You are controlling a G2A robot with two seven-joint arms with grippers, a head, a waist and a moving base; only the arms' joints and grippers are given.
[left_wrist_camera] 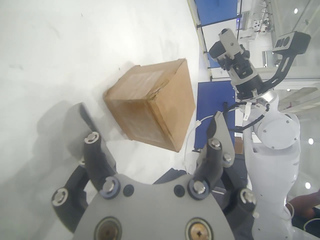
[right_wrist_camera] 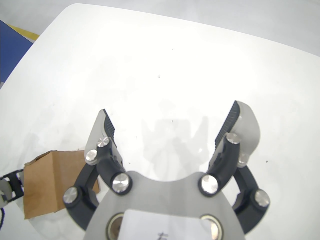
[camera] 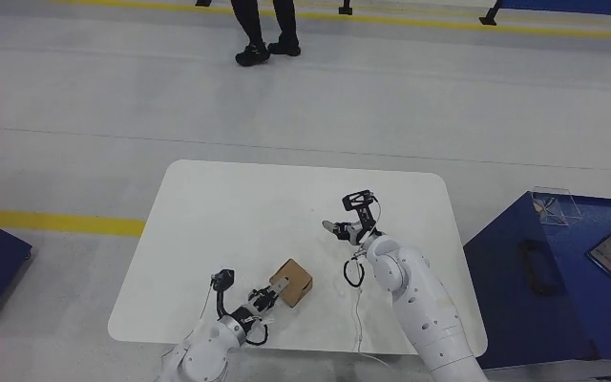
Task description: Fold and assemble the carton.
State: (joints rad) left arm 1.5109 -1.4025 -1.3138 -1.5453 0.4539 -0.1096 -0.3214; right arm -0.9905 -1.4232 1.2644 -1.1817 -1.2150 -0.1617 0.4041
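The cardboard carton [left_wrist_camera: 152, 106] is being supported by the white table [right_wrist_camera: 175, 51], towards the edge nearest the robot. Its flaps are folded in, and one flap edge is lifting slightly along the seam. The left gripper [camera: 268, 297] is being held just beside it, fingers spread apart and not touching the cardboard. The right gripper [right_wrist_camera: 170, 108] is being held above bare tabletop, well apart from the carton, its fingers likewise spread with nothing between them.

Several risks are being judged from this. With neither gripper bracing it, the light box is being left free to slide or turn if a single finger is pressed against one side, and it could be shoved towards the table's near edge. If the raised flap is being pushed by one arm alone, the seam could be sprung open rather than tucked. If too much squeeze is being applied across the walls, the thin board could be dented or the box racked out of square.
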